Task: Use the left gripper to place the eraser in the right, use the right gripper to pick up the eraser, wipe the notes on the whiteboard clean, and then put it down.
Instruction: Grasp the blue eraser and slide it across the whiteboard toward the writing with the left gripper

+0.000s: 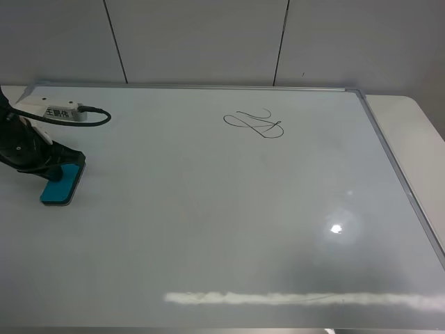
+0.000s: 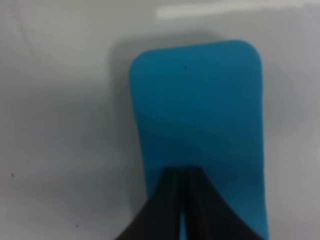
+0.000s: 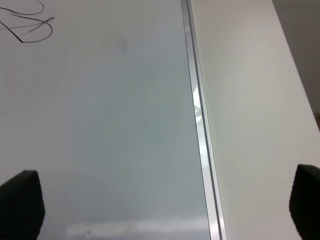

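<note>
The teal eraser (image 1: 60,185) lies flat on the whiteboard (image 1: 208,209) near its left edge. My left gripper (image 1: 71,162) is at the eraser's far end. In the left wrist view its black fingers are pressed together over the eraser (image 2: 200,110), not around it. The notes (image 1: 254,124), a thin black scribble, are at the upper middle of the board, far from the eraser. My right gripper (image 3: 162,205) is out of the exterior view. It is open above the board's right frame (image 3: 200,115), and the notes (image 3: 27,25) show far from it.
A white box (image 1: 52,111) with a label and a black cable is mounted on my left arm. A white tabletop (image 1: 410,132) lies past the board's right frame. A grey wall stands behind. A glare spot (image 1: 336,228) marks the board.
</note>
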Controlling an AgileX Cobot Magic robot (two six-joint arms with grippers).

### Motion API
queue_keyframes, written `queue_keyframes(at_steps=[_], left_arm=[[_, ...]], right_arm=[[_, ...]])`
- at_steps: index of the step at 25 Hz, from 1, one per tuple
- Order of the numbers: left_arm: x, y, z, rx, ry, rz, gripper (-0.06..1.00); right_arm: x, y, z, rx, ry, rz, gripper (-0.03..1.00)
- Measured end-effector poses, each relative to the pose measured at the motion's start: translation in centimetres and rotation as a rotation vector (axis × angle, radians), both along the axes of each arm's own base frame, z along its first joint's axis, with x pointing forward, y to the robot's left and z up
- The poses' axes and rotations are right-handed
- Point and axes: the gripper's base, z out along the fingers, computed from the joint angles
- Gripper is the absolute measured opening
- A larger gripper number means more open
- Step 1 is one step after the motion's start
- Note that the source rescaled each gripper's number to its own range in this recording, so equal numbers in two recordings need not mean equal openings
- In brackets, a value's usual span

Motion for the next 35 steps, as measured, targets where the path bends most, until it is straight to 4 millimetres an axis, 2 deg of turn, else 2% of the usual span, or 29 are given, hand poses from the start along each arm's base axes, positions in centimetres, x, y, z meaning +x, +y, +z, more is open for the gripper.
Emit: queue_keyframes(at_steps=[9,14,20,30,35], left_arm=[[0.3,0.0,-0.7,0.002,0.014,-0.004,0.01],[0.5,-1.2,-0.7,0.002,-0.004,-0.043,0.01],[0.6,-5.1,-0.6,-0.03,-0.056,-0.109,0.01],[-1.8,-13.5,-0.8,-0.127,-0.061,-0.175,0.0],[-1.9,-17.4,-0.8,-0.146,-0.031,-0.207,0.0]], right_arm=[[0.0,0.0,0.0,0.0,0.0,0.0,0.97],[0.0,0.0,0.0,0.0,0.0,0.0,0.97],[0.0,0.0,0.0,0.0,0.0,0.0,0.97],[0.0,0.0,0.0,0.0,0.0,0.0,0.97],[0.0,0.0,0.0,0.0,0.0,0.0,0.97]])
